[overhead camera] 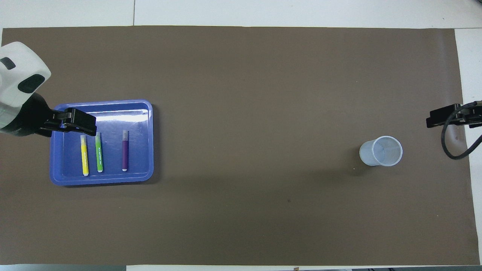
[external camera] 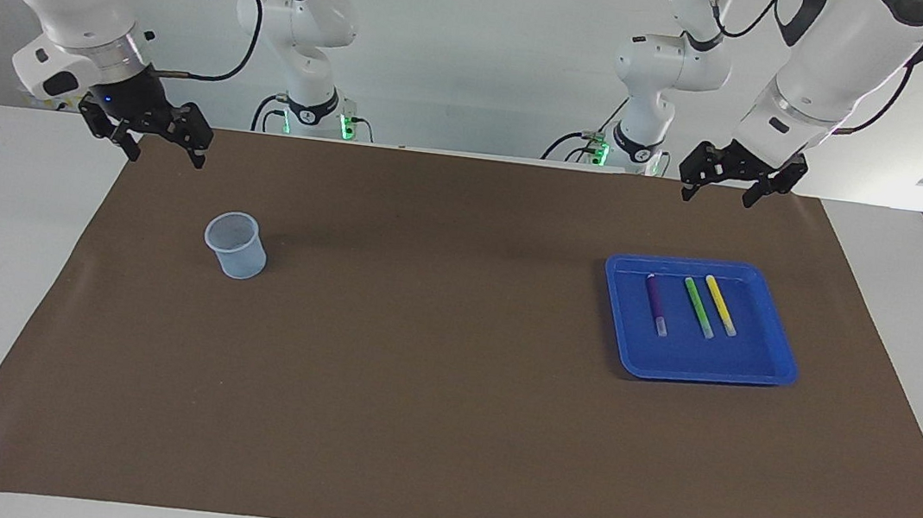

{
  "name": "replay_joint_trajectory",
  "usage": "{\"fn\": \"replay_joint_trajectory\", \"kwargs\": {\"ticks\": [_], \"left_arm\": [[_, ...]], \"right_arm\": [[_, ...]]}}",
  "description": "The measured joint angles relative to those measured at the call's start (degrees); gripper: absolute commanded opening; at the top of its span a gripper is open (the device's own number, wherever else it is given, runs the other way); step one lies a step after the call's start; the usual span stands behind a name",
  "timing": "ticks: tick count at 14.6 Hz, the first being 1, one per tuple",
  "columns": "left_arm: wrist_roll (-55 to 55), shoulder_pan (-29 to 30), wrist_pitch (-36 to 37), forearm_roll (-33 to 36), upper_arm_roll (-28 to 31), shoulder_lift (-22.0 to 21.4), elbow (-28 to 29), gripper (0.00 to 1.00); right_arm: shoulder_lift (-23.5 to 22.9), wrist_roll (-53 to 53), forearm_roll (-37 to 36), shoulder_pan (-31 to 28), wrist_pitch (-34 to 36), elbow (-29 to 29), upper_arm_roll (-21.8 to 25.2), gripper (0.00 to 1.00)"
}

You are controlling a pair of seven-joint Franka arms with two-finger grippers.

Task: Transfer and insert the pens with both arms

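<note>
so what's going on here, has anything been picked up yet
Nothing is held yet. Three slim marker pens, yellow, green and purple, lie side by side in a shallow blue plastic tray toward the left arm's end of the brown mat. The left gripper hangs open and empty above the tray. The right gripper waits open, up near a translucent plastic cup.

1. A tray (external camera: 771, 364) sits on the table mat (external camera: 429, 394) toward the left arm's end.
2. Three marker pens (external camera: 697, 307) lie side by side in the tray, apart from one another.
3. A plastic cup (external camera: 235, 245) stands upright on the mat toward the right arm's end, well apart from the tray.
</note>
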State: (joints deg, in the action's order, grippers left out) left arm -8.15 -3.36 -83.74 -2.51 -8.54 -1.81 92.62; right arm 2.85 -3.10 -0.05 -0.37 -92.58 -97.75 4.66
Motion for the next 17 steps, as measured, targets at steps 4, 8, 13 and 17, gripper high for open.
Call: {"fn": "replay_joint_trajectory", "kwargs": {"ticks": [4,8,13,17], "left_arm": [[0.45,1.04,-4.55,0.09,0.23,-2.74,6.97,1.0],[5.8,5.28,-7.39,0.13,0.55,-5.59,13.44,1.0],[12.31,10.56,-15.7,0.16,0.8,-5.82,22.01,1.0],[15.48,14.41,-21.43,0.16,0.91,-5.79,27.07,1.0]], "right_arm": [[0.0,0.0,0.0,0.0,0.0,0.0,0.0,1.0],[0.0,0.0,0.0,0.0,0.0,0.0,0.0,1.0],[0.01,0.0,0.0,0.0,0.0,0.0,0.0,1.0],[0.01,0.0,0.0,0.0,0.0,0.0,0.0,1.0]]}}
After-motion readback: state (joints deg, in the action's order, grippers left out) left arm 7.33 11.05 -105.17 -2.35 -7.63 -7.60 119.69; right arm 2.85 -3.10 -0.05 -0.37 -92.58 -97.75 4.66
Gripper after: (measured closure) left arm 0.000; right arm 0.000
